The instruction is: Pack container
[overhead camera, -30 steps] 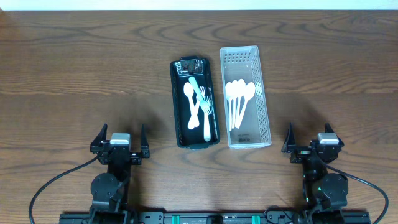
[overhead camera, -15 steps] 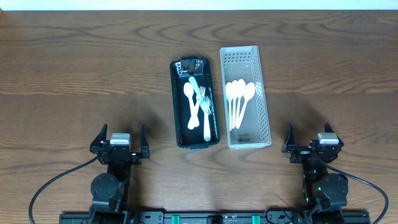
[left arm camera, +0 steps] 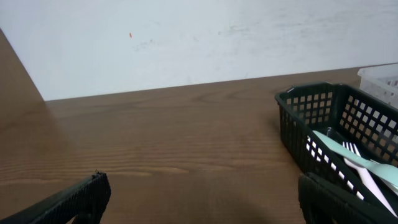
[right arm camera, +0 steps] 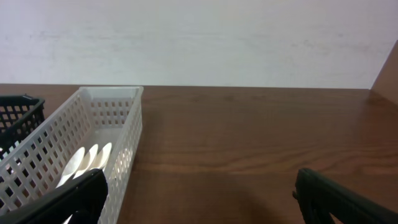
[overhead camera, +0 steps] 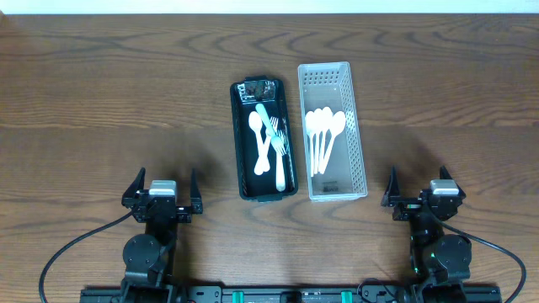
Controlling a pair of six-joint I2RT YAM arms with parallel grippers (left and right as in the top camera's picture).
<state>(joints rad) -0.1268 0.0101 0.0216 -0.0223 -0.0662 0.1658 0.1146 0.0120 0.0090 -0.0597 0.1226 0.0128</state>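
A black mesh basket (overhead camera: 237, 135) at table centre holds white plastic spoons and forks (overhead camera: 269, 143). A white mesh basket (overhead camera: 360, 143) beside it on the right holds several white spoons (overhead camera: 322, 135). My left gripper (overhead camera: 162, 187) is open and empty at the near left, well short of the black basket (left arm camera: 292, 134). My right gripper (overhead camera: 421, 187) is open and empty at the near right, to the right of the white basket (right arm camera: 59, 146). Both sets of fingertips (left arm camera: 199, 199) (right arm camera: 199, 199) frame bare wood.
The wooden table (overhead camera: 101, 101) stretches around both baskets. A pale wall (left arm camera: 186, 37) stands behind the far edge. Cables trail from each arm base at the near edge (overhead camera: 67, 252).
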